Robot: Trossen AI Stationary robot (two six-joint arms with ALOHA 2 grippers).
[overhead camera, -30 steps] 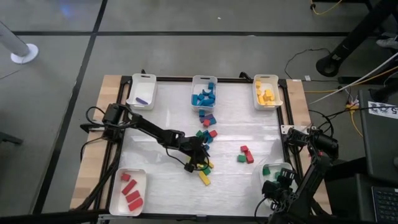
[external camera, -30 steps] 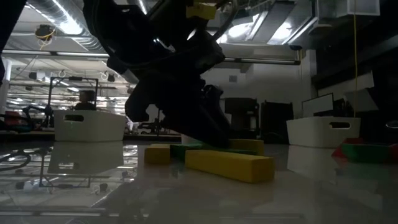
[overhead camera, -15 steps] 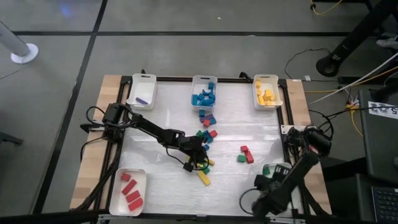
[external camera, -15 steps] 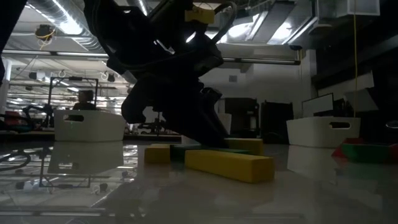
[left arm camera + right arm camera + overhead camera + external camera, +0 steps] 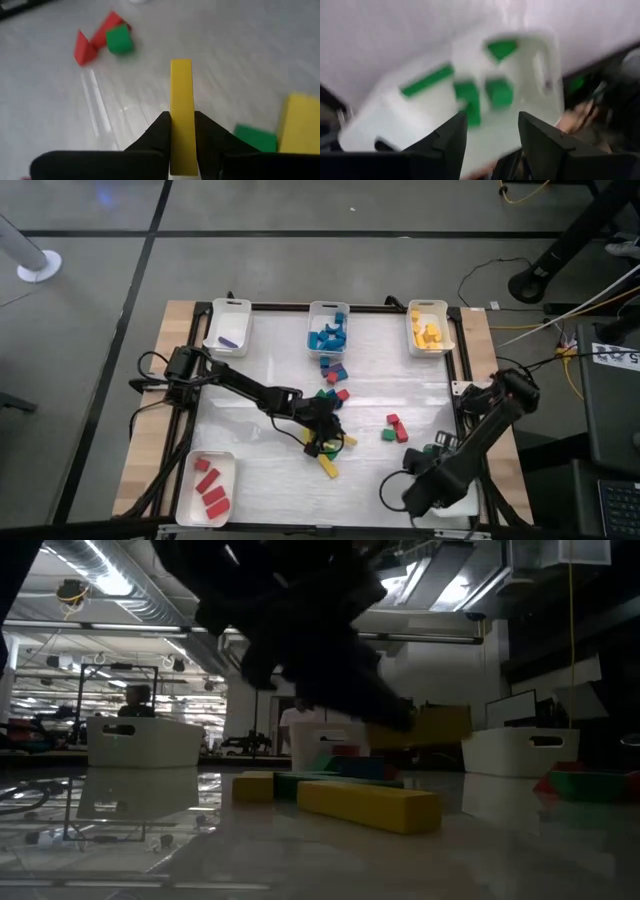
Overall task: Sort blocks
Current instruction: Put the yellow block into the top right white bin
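Left gripper (image 5: 182,131): clamped on a yellow bar (image 5: 182,105) — just above the block pile (image 5: 330,402).
Right gripper (image 5: 491,131): fingers apart, empty — over the green tray (image 5: 540,75).

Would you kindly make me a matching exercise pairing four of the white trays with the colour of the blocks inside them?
Trays:
1. far left tray
2. far middle tray
3. far right tray
4. near left tray

Block colours:
A. yellow
B. red
C. purple
D. blue

Pairs: 1-C, 2-D, 3-A, 4-B
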